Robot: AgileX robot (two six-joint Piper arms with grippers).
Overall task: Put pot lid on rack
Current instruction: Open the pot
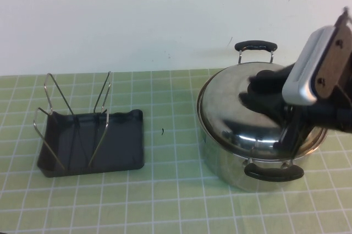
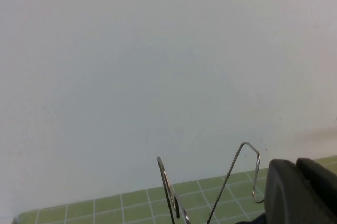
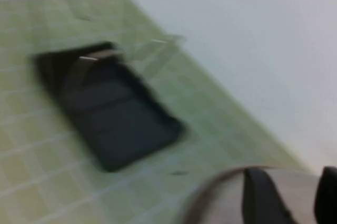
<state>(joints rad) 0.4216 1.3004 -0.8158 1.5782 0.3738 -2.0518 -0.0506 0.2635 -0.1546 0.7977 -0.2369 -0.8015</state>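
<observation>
The pot lid (image 1: 231, 113), shiny and domed, sits on the steel pot (image 1: 220, 163) at the right. My right gripper (image 1: 265, 95) hovers over the lid's centre, fingers apart. The black knob blends with the dark fingers, so I cannot tell them apart. In the right wrist view the gripper (image 3: 295, 195) shows lid surface (image 3: 221, 203) between its fingers. The rack (image 1: 118, 146), wire loops on a dark tray, stands empty at the left; it also shows in the right wrist view (image 3: 113, 113). My left gripper (image 2: 297, 166) is shut, near the rack's wire loops (image 2: 247, 150), and out of the high view.
The pot has two black handles, one at the front (image 1: 274, 172) and one at the back (image 1: 256, 44). A green gridded mat (image 1: 170, 190) covers the table. A white wall (image 1: 137, 14) stands behind. A small dark speck (image 1: 163, 131) lies between rack and pot.
</observation>
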